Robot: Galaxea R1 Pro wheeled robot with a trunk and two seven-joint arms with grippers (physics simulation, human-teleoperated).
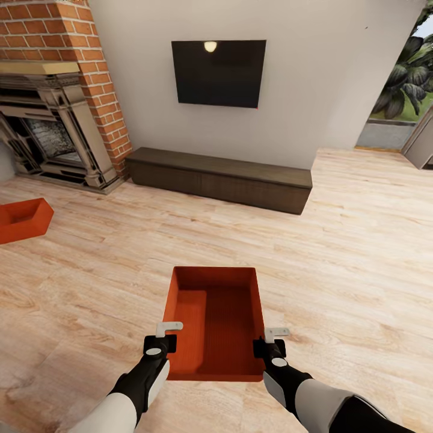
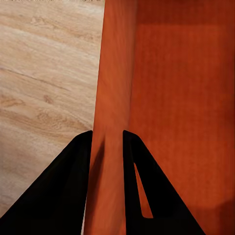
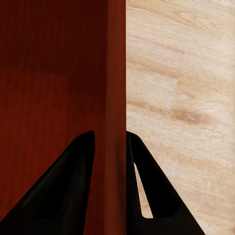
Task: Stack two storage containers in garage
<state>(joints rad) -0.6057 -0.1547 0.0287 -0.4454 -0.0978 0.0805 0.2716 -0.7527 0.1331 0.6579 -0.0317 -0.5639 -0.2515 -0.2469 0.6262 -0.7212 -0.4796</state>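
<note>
Jaws clamped on container (image 1: 216, 319) walls

Matt orange-red walls on the near storage container (image 1: 216, 319), faintly ribbed across the inside bottom, and the same dull finish on the second container (image 1: 23, 219) by the fireplace. Pale wood planks with visible grain on the living room floor (image 1: 337, 252), rough red brick on the fireplace (image 1: 72, 36), dark matt wood on the low cabinet (image 1: 219, 179), glossy black on the TV (image 1: 218, 72). Smooth matt black on the left tool's fingers (image 2: 58, 196) and the right tool's fingers (image 3: 54, 191).
</note>
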